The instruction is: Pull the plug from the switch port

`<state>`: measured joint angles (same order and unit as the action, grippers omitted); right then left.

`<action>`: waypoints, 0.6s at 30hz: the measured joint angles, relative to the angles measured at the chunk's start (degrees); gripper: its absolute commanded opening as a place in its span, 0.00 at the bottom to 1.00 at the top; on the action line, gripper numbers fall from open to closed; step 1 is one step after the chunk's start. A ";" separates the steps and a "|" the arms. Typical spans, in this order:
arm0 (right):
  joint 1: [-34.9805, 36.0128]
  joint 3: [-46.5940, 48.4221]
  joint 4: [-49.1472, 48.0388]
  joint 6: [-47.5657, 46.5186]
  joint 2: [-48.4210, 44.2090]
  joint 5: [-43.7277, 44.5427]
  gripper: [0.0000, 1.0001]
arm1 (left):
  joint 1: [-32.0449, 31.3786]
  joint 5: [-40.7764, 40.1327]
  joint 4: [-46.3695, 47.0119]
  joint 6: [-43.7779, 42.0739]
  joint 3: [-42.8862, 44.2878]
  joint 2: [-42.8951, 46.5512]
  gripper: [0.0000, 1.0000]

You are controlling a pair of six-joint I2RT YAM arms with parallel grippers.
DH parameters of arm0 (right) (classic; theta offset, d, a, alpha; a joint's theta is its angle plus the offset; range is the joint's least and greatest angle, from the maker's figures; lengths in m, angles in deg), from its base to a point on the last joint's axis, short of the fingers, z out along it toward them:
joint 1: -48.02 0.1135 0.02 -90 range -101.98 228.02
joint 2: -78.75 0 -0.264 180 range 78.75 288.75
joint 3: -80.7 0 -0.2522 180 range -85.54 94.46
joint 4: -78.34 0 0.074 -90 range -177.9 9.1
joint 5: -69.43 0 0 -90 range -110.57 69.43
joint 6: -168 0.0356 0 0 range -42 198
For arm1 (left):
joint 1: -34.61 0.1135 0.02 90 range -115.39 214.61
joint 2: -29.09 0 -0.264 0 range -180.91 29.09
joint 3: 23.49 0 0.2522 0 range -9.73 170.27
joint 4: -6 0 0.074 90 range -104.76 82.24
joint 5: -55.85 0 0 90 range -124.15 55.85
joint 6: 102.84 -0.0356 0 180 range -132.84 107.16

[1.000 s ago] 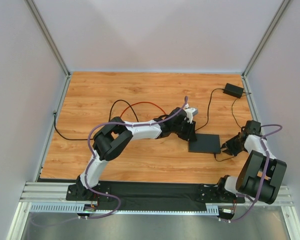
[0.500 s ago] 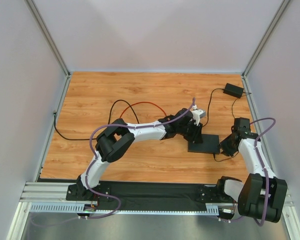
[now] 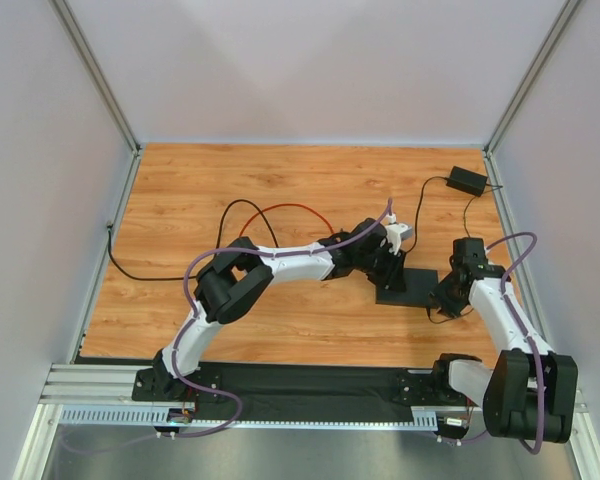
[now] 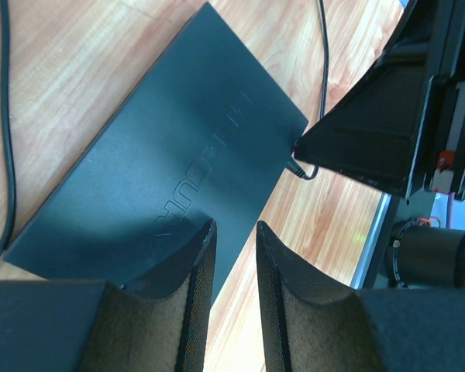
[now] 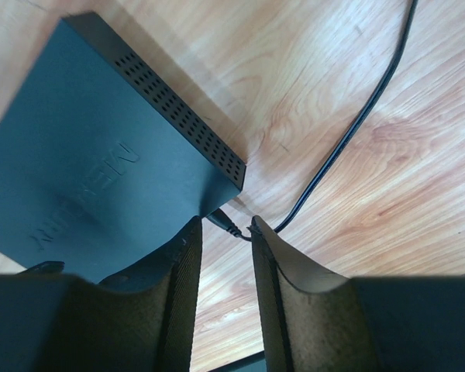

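The switch is a flat matte-black box point(image 3: 412, 286) lying on the wooden table; its port is hidden in the edge. The black plug point(image 5: 231, 225) sits in the box's edge near a corner, its thin cable point(image 5: 349, 132) running off across the wood. The plug point(image 4: 298, 167) also shows in the left wrist view. My right gripper point(image 5: 226, 221) is open, with the plug just beyond its fingertips, between them. At the box's point(image 4: 163, 155) other end is my left gripper point(image 4: 234, 226), jaws slightly apart, one finger over the lid, one over wood, nothing clamped.
A small black adapter brick point(image 3: 467, 181) lies at the back right with the cable leading to it. A black cable point(image 3: 230, 215) and a red one point(image 3: 290, 208) loop behind the left arm. Frame posts and walls bound the table.
The right arm shifted slightly left, its gripper still at the box's right end, jaws widening. The left gripper moved right onto the box's left end.
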<state>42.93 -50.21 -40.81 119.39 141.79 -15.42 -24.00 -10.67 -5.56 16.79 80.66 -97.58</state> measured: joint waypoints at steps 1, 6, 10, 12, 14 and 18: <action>0.46 -0.52 -0.28 0.00 0.24 -0.11 0.38 | 0.00 0.31 0.04 0.00 0.02 -0.26 0.35; 2.16 -1.97 -0.85 -0.04 -0.70 -1.16 0.45 | 0.00 1.60 0.17 0.02 0.02 -0.96 0.36; 2.58 -1.99 -1.31 -0.26 -0.57 -1.68 0.41 | -0.02 2.91 0.17 0.07 1.31 -1.81 0.36; 2.86 -1.99 -1.66 -0.31 -0.22 -2.23 0.40 | -0.02 3.65 0.28 0.11 2.47 -2.56 0.36; 3.39 -1.99 -1.90 -0.35 -0.02 -2.60 0.40 | -0.02 4.20 0.37 0.22 3.13 -3.04 0.36; 4.37 -1.92 -2.64 -0.70 0.83 -3.76 0.38 | -0.04 4.79 0.31 0.24 3.15 -3.32 0.36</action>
<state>47.31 -52.13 -43.46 118.69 142.62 -19.18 -24.04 -5.88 -5.25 17.03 83.80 -100.90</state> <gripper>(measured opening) 0.388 0.356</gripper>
